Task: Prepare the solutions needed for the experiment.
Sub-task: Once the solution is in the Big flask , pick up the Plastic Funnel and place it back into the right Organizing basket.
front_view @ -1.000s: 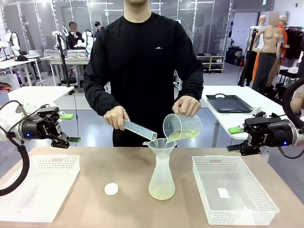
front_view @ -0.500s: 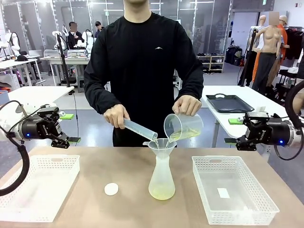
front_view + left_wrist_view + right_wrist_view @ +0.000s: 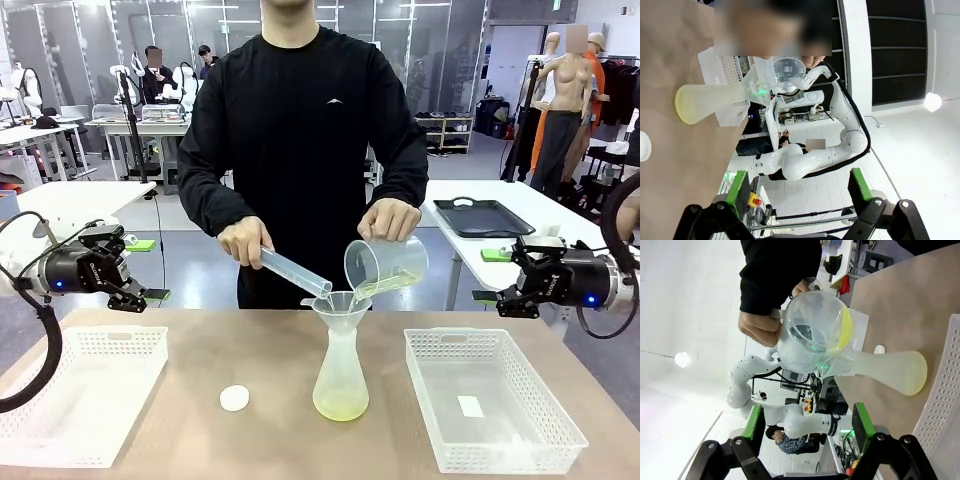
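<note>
- The right gripper point(image 3: 490, 276) hangs wide and empty, and the left gripper point(image 3: 148, 270) does too.
- A person's hand point(image 3: 390, 220) tips a cup point(image 3: 385, 265), pouring the solutions point(image 3: 340, 405) through a funnel point(image 3: 342, 303).
- The upright flask point(image 3: 340, 350) stands between the grippers and lower down, seemingly nearer the right one.
</note>
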Action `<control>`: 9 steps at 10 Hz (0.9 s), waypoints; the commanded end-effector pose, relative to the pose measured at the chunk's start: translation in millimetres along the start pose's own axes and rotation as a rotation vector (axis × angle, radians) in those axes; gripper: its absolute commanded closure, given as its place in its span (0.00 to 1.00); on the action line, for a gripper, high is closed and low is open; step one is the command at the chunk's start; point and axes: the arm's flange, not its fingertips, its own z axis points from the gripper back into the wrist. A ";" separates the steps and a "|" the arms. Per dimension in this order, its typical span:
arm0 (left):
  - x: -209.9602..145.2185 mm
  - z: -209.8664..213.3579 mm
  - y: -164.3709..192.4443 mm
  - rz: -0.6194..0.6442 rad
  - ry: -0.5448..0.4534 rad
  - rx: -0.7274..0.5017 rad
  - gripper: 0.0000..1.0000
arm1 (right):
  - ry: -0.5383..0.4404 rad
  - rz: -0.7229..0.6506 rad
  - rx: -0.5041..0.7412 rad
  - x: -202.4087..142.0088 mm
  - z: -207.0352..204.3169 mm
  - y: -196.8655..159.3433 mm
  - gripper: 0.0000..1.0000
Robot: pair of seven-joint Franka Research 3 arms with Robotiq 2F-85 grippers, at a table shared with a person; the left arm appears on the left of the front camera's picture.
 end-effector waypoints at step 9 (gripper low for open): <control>-0.5 -0.4 -2.4 -0.004 0.004 -0.004 0.00 | 0.003 0.005 0.000 -0.2 0.2 2.0 0.12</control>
